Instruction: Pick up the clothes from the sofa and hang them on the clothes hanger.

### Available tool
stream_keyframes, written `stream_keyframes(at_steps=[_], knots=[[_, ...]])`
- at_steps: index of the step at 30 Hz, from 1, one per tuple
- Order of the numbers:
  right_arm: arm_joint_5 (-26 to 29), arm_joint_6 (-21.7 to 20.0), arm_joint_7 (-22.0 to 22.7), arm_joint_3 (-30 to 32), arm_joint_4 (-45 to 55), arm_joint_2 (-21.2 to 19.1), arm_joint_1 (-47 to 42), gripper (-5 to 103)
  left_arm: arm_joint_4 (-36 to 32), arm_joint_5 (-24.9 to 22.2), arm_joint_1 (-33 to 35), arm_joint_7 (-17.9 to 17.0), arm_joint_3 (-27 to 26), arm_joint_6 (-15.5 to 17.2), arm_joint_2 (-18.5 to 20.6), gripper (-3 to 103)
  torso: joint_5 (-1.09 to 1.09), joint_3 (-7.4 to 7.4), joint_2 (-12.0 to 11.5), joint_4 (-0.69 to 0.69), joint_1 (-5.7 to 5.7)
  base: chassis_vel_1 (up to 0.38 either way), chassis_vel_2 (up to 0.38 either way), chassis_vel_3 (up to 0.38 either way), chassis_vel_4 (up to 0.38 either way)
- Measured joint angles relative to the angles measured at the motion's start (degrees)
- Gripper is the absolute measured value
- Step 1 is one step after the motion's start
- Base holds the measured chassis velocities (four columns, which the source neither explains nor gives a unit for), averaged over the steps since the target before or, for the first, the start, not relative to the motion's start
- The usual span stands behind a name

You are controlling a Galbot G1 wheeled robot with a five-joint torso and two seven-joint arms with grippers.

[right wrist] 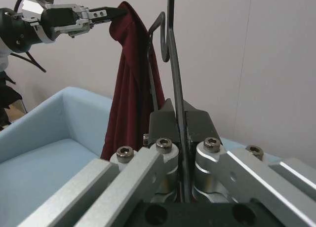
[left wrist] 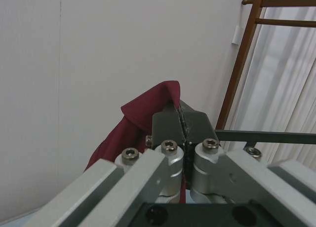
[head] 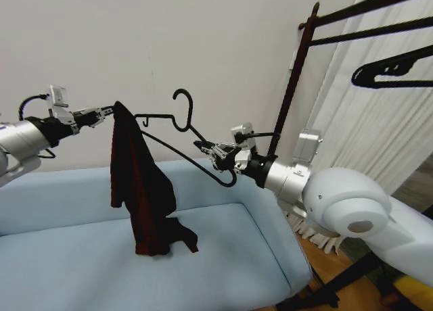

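Head view first, from the biggest thing down: the pale blue sofa (head: 67,257) spans the lower frame. A dark wooden clothes rack (head: 298,74) stands at its right end against a white curtain (head: 379,135), with a second hanger (head: 392,71) already on its rail.

The task's dark red garment (head: 139,182) is lifted off the cushions by its top edge. It hangs long and crumpled, and its lowest folds rest on the sofa seat. A black wire hanger (head: 186,132) is held level in the air just beside it, hook upward, with its far arm reaching to the cloth near the top. Whether that arm is inside the cloth or only against it, I cannot tell.

The left gripper (head: 108,113) comes in from the left and is pinched tight on the garment's top fold, its pads closed with red cloth between them in the left wrist view. The right gripper (head: 206,149) is clamped on the hanger's near end, the wire running up between its closed pads in the right wrist view.

By my judgement the step in hand is dressing the hanger, so pickup is done and hanging is not. The next move calls for sliding the hanger arm under the held fold so the cloth drapes over it. Only then should the left gripper let go, or the garment could drop back to the sofa
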Motion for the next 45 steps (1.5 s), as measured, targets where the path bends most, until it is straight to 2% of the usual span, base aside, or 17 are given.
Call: stream_keyframes(at_steps=[14, 28, 33, 38, 45], knots=[[-2.5, 0.4, -0.9, -4.1, -0.7, 2.4, 0.6, 2, 0.3, 0.0, -0.5, 0.9, 0.1, -0.1, -0.1, 0, 0.0, 0.0, 0.0, -0.01, 0.0, 0.0, 0.0, 0.0, 0.0], [-6.2, 2.3, -1.2, -9.6, -2.1, 7.6, 1.6, 2, -1.6, 0.0, -1.2, 1.2, 0.0, 0.2, -0.5, 0, -0.01, 0.0, 0.0, 0.0, 0.0, 0.0, 0.0, 0.0, 0.0], [-7.3, 3.3, -1.7, -10.1, -5.3, 9.3, 1.6, 2, -2.9, 0.2, -1.1, 1.9, -0.4, 0.5, -1.3, 0, 0.0, 0.0, 0.0, 0.0, 0.0, 0.0, 0.0, 0.0, 0.0], [-7.1, 4.3, -2.4, -8.9, -9.3, 11.3, 3.5, 2, -4.1, 1.3, 2.6, 3.2, -3.3, 0.7, -2.1, 0, 0.0, 0.0, 0.0, 0.0, 0.0, 0.0, 0.0, 0.0, 0.0], [-6.3, 5.5, -2.6, -9.2, -10.5, 13.7, 4.9, 2, -5.3, 1.8, 3.9, 3.4, -3.8, 0.7, -3.6, 0, -0.01, 0.0, 0.0, 0.0, 0.0, 0.0, 0.0, 0.0, 0.0]])
